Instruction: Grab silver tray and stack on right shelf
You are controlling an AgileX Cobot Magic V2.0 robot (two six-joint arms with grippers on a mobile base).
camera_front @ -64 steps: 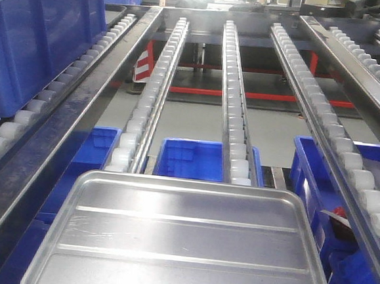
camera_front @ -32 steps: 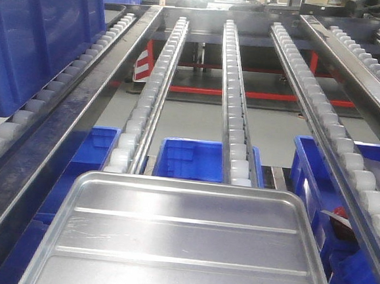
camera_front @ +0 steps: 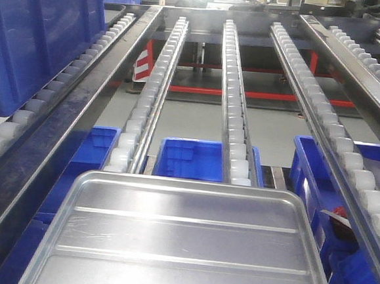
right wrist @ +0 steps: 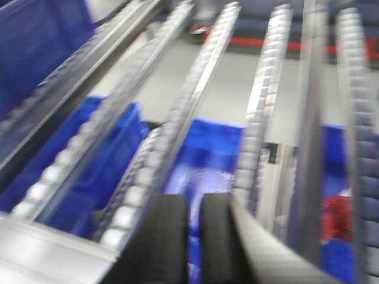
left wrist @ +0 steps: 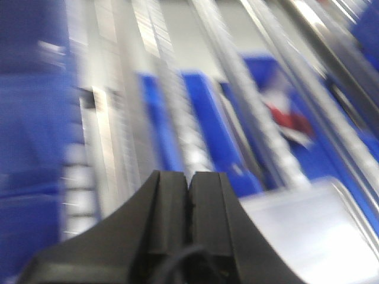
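Observation:
The silver tray (camera_front: 182,240) fills the bottom of the front view, flat, with two raised ridges; its far rim covers the near ends of the roller rails. Those white roller rails (camera_front: 233,99) of the right shelf run away from it. No gripper shows in the front view. In the blurred left wrist view my left gripper (left wrist: 190,177) is shut, fingers pressed together with nothing seen between them, and the tray (left wrist: 314,231) lies just right of it. In the right wrist view my right gripper (right wrist: 195,204) shows a narrow gap with blue behind it; the tray's rim (right wrist: 41,251) lies to its lower left.
Blue bins (camera_front: 192,158) sit on the level below the rails, one holding a red object (camera_front: 340,213). A large blue crate (camera_front: 34,31) stands on the left lane. Steel side rails (camera_front: 354,69) border the lanes; floor and red barriers lie beyond.
The tray's near left corner has edged slightly to the left; the rest of the front view is unchanged.

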